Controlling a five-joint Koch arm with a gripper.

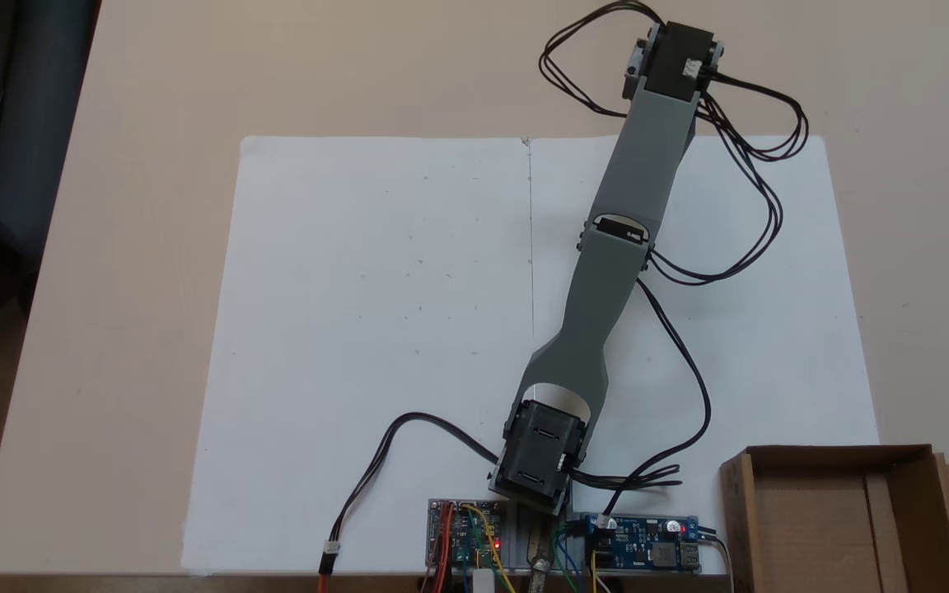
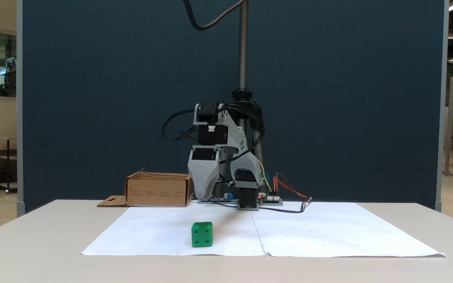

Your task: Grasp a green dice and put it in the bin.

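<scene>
Green dice (image 2: 202,234) sat on the white paper sheet (image 2: 328,232), front edge, well clear of the cardboard bin (image 2: 158,190). Gripper (image 2: 202,194) hung above it; jaw state couldn't be told. Dice looked light, rigid, slick plastic: pinch two opposite flat faces squarely.

The green dice (image 2: 202,234) sits flat on the white paper (image 2: 171,232) near its front edge, a four-pip face toward the camera. The bin (image 2: 158,190) – an open, brown cardboard box with a slotted flap – stands well behind it, empty inside.
</scene>
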